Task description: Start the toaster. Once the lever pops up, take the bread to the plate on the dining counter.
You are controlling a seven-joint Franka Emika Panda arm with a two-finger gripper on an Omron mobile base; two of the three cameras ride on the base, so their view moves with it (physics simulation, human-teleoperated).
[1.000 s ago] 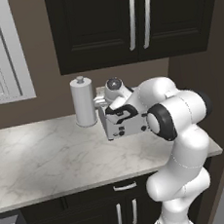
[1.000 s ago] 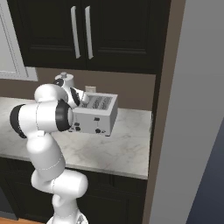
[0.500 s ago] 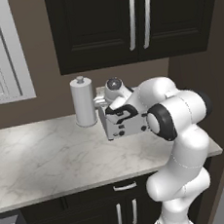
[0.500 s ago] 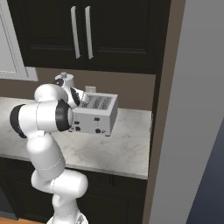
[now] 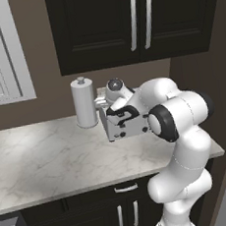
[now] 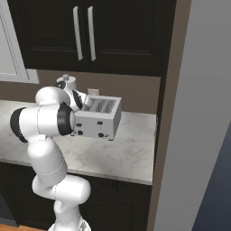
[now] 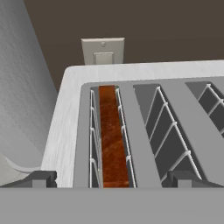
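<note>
The toaster (image 6: 98,118) sits on the marble counter (image 5: 51,161) near the back wall, just beside a white paper-towel roll (image 5: 84,102), with a wall outlet (image 7: 103,51) behind it. The gripper (image 7: 111,179) hangs right over the toaster's top with its jaws spread wide and nothing between them. The bread (image 7: 112,135) stands on edge down in the left-most slot seen from the hand, its orange-brown top edge showing between the wire guides.
</note>
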